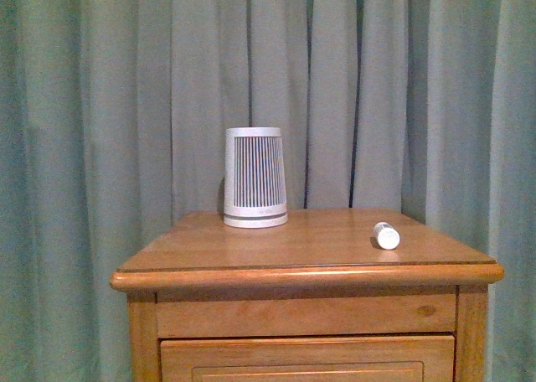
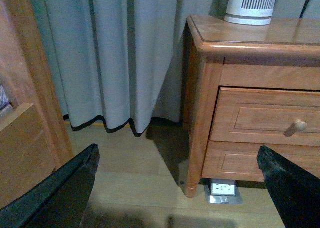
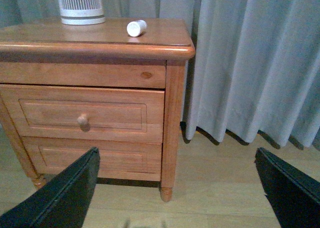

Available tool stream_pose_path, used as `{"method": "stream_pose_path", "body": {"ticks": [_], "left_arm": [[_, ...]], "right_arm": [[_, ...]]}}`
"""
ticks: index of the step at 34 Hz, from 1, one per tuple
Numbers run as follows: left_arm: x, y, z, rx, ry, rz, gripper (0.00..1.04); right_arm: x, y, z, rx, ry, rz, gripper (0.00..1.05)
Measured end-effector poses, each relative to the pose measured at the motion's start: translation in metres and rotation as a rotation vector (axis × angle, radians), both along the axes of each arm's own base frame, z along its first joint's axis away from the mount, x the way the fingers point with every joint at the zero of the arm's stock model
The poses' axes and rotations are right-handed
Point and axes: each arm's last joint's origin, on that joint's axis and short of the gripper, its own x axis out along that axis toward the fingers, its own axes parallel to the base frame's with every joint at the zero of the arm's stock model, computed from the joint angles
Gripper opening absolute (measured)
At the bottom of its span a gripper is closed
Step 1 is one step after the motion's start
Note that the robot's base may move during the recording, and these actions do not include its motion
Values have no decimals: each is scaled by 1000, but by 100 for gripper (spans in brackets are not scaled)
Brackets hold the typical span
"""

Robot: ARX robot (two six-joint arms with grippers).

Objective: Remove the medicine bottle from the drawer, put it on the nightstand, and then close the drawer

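The tiny white medicine bottle (image 1: 386,234) lies on its side on the nightstand (image 1: 251,252) top, near the right front; it also shows in the right wrist view (image 3: 135,27). The upper drawer (image 3: 82,113) with its round knob (image 3: 82,120) stands shut, flush with the cabinet; it also shows in the left wrist view (image 2: 270,119). My left gripper (image 2: 180,188) is open and empty, low, off the cabinet's left side. My right gripper (image 3: 177,188) is open and empty, low, in front of the cabinet's right corner. Neither arm shows in the front view.
A white-grey ribbed tapered device (image 1: 255,178) stands at the back of the top. Grey-green curtains (image 1: 100,105) hang behind. A like lower drawer (image 3: 95,158) sits below. A floor socket (image 2: 223,189) lies under the cabinet. A wooden piece of furniture (image 2: 25,113) stands to the left.
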Motion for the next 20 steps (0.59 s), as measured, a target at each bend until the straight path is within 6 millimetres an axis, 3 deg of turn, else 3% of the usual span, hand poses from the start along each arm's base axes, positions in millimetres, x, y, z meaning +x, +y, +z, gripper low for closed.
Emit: {"method": "stream_pose_path", "body": {"ticks": [20], "left_arm": [[0, 0, 0, 0, 0, 0, 98]], "right_arm": [[0, 0, 0, 1, 0, 0, 98]]}}
